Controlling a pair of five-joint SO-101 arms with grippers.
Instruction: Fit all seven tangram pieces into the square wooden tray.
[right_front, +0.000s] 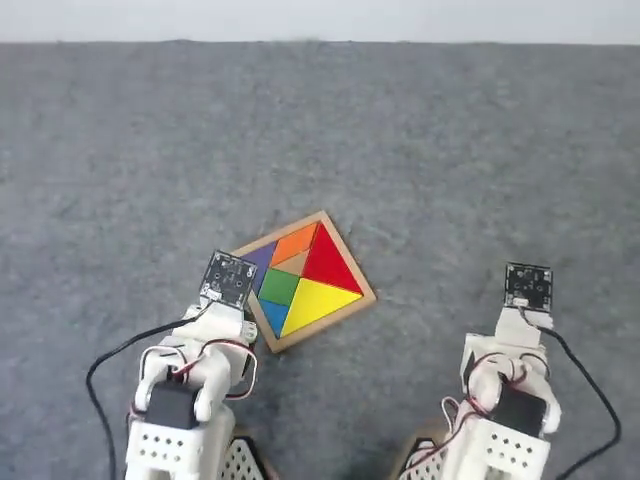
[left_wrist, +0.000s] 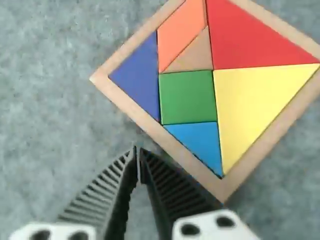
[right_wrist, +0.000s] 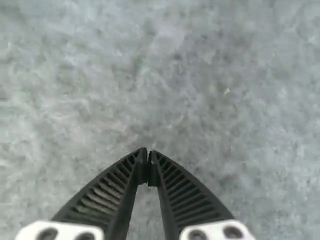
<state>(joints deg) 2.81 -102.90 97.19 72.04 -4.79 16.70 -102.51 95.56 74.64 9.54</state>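
**High view.** The square wooden tray (right_front: 330, 322) lies diamond-wise on the grey felted tabletop (right_front: 450, 130). The left arm (right_front: 190, 385) is close beside it and the right arm (right_front: 510, 385) is well apart from it. The left arm's wrist camera board (right_front: 228, 280) covers part of the tray's near edge.

**Left wrist view.** The left end effector (left_wrist: 137, 155), fingers together and empty, hovers just beside the tray rim. Seven pieces appear seated flush:
- red large triangle (left_wrist: 250, 40)
- yellow large triangle (left_wrist: 255, 110)
- green square (left_wrist: 187, 97)
- blue small triangle (left_wrist: 200, 142)
- purple triangle (left_wrist: 140, 77)
- orange parallelogram (left_wrist: 180, 30)
- tan small triangle (left_wrist: 195, 55)

The frame cuts off two tray corners, so the seating there cannot be checked. The fitting looks complete. A good finish is to lift away without brushing the rim.

**Right wrist view.** The right end effector (right_wrist: 146, 152), fingers together and empty, is above the tabletop.
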